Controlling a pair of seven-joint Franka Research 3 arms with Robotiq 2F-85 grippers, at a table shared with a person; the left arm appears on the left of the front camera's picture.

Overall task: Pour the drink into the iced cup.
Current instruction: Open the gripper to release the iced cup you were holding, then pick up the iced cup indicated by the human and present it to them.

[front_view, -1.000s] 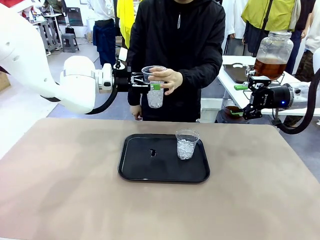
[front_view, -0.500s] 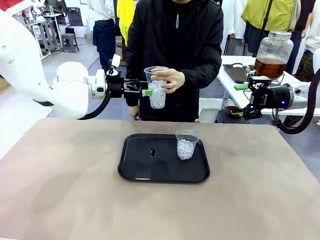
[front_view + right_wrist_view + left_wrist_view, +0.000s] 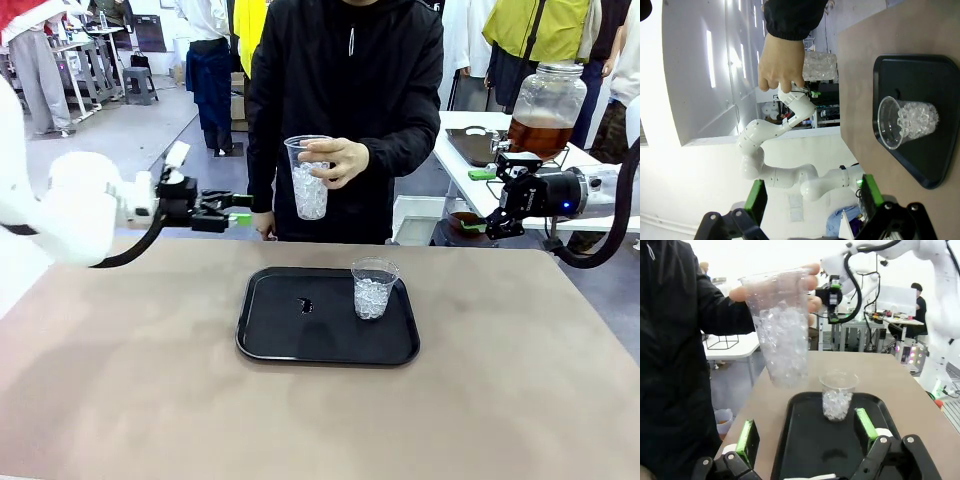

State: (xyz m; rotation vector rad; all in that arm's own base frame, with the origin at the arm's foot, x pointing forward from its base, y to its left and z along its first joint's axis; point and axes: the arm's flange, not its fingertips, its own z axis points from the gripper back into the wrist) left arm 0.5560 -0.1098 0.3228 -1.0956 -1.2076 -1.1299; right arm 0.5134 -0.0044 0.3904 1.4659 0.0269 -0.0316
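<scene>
- Front view: black rectangular plastic tray lies mid-way across the brown bench.
- Short clear plastic cup of ice stands upright on the tray's right half, towards the far edge.
- Tall clear plastic cup packed with ice is in the air beyond the tray's far edge. The person's hand grips it near the rim. It is roughly upright, tilted slightly.
- Left end effector sits beyond the tray's far-left corner, lower than the tall cup and clear of it. Fingers are spread wide with nothing between them. They point toward the person.
- Left wrist view: green pads stand apart over the tray's near side. The tall cup is up ahead, and the short cup is on the tray between the pads' lines.
- Right end effector is off past the tray's far-right corner, beyond the bench edge. Fingers are apart and empty, which the right wrist view confirms.
- Amber-brown drink fills the bottom of a large round clear glass dispenser jar. The jar is on a side table far right of the tray, just above the right end effector. Can't tell if they touch.
</scene>
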